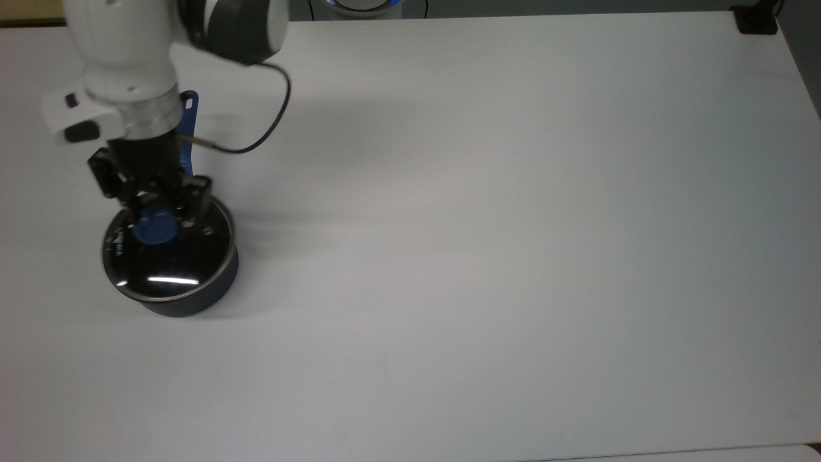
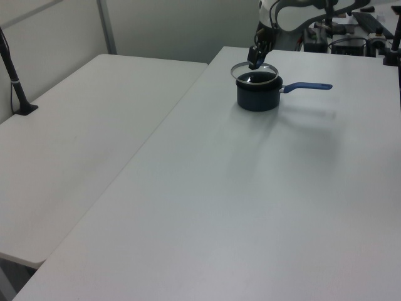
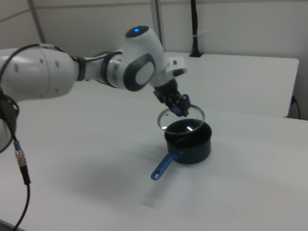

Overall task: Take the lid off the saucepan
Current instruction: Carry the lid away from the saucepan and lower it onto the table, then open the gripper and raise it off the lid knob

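Gripper clamps the lid by its knob; right view shows it above saucepan.

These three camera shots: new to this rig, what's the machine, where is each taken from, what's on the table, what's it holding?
The machine is a single white robot arm whose tip carries a two-finger end effector. The top view looks down on a white table; the left view and the right view look across the same table from opposite sides.

The table carries a small dark navy saucepan with a long blue handle.

The end effector is shut on the blue knob of a clear glass lid. In the left view and the right view the lid is lifted clear of the saucepan's rim and sits partly off to one side, so the black inside shows. In the top view the lid covers most of the saucepan.
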Controlling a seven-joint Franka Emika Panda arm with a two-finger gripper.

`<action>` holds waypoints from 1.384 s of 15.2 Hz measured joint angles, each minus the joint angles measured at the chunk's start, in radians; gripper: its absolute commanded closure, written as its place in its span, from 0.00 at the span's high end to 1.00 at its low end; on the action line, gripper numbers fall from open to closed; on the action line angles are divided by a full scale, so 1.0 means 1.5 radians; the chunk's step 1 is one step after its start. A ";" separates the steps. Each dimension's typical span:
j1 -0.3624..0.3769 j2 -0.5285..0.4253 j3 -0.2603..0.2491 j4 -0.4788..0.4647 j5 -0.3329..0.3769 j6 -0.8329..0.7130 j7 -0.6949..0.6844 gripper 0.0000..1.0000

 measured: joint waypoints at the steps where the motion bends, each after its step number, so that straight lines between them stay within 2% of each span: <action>1: 0.001 -0.022 0.014 -0.022 0.000 0.000 0.000 0.46; 4: 0.011 -0.106 0.068 -0.118 0.000 -0.021 0.002 0.46; 7: 0.042 -0.142 0.093 -0.175 0.000 -0.053 0.003 0.46; 12: 0.119 -0.118 0.097 -0.217 -0.016 -0.106 0.004 0.46; 16: 0.140 -0.075 0.097 -0.225 -0.034 -0.110 0.004 0.47; 17: 0.140 -0.067 0.096 -0.226 -0.040 -0.110 0.004 0.51; 18: 0.140 -0.060 0.096 -0.226 -0.045 -0.110 0.004 0.70; 19: 0.140 -0.057 0.096 -0.224 -0.049 -0.110 0.004 0.99; 21: 0.140 -0.057 0.096 -0.224 -0.049 -0.114 0.005 1.00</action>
